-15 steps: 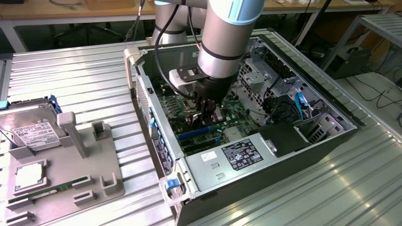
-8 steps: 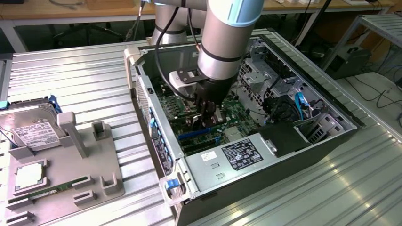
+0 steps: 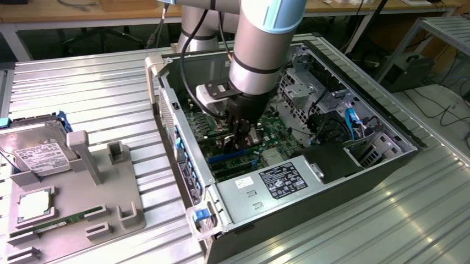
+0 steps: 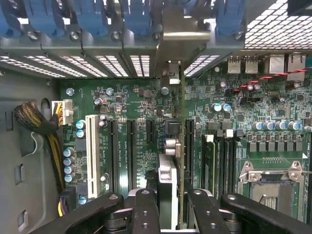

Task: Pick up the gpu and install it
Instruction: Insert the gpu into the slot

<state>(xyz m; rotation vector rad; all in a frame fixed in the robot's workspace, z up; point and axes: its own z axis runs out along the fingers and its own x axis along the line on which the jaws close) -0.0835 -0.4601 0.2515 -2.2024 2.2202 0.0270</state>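
The arm [image 3: 257,49] reaches straight down into the open computer case [image 3: 382,165], which lies on its side on the ribbed metal tabletop [image 3: 88,93]. The hand [image 4: 171,195] is low over the motherboard [image 4: 141,102], and it's pinching the gpu [image 4: 182,146]: one dark finger [image 4: 146,209] on each side, pressed in against the card and the silvery block [image 4: 165,180] on its face. The card stands upright on its edge, seen edge-on from the wrist as a thin line running away from the fingers toward the case's rear wall. Its silvery bracket [image 4: 173,34] is right up at that wall, between the perforated slot covers [image 4: 112,66] and below a row of blue latches [image 4: 87,14]. The card lines up along a dark expansion slot [image 4: 188,141] in the middle of the board, with more black slots and one long white slot [image 4: 90,146] off to one side and the bare processor socket [image 4: 270,187] on the other. Whether the card's lower edge is in the slot, I can't tell.

In the exterior view, the power supply [image 3: 272,184] with its label sits in the near corner of the case, just beside the hand. Off to the exterior view's left, well apart from the case, a grey parts holder [image 3: 110,203] carries a hard drive [image 3: 41,157] and a narrow green memory stick [image 3: 55,223].
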